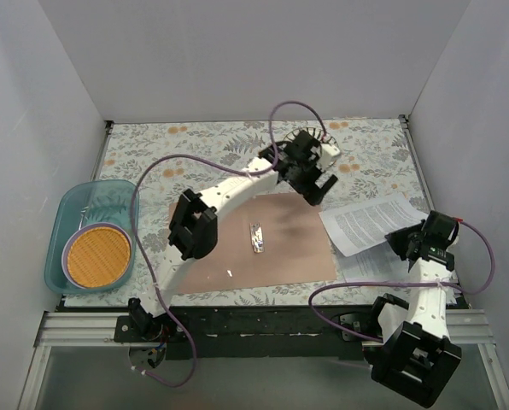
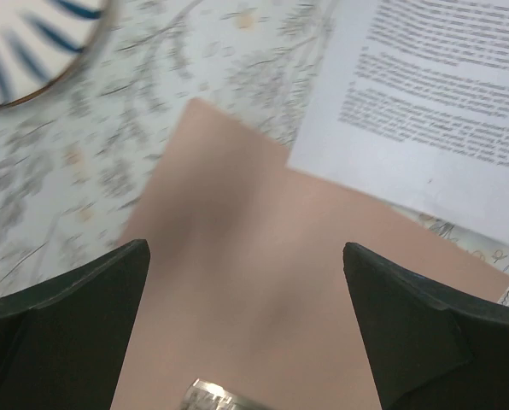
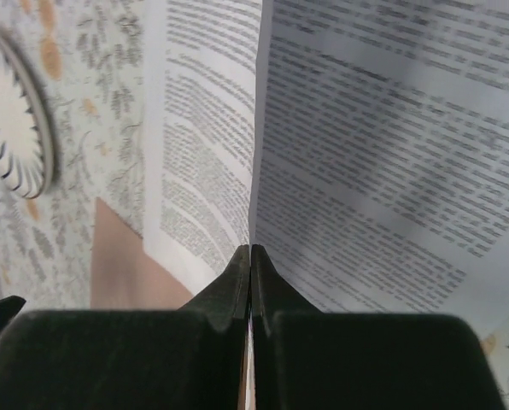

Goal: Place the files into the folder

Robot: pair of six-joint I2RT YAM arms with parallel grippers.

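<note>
**Sheet pinched at right, folder flat at centre**

Files point(image 1: 370, 224) lie on the right side of the desk point(image 1: 195, 145), white sheets printed with lines of small black text. The upper sheet's far left corner overlaps the right edge of the folder point(image 1: 272, 248). The right gripper point(image 3: 251, 249) is clenched on the edge of a sheet, its two fingers pressed together with the paper between them. In the right wrist view the paper rises ahead of the fingers along a fold.

The folder lies flat in the middle of the desk, with a silver fastener point(image 1: 257, 237) showing on it. The left gripper point(image 2: 245, 248) is released, fingers wide apart, and hangs over the folder's far right corner grasping nothing. A striped plate point(image 2: 24, 43) sits just beyond that corner. At the desk's left edge a teal tray point(image 1: 67, 213) holds a round orange disc point(image 1: 98, 254).
</note>
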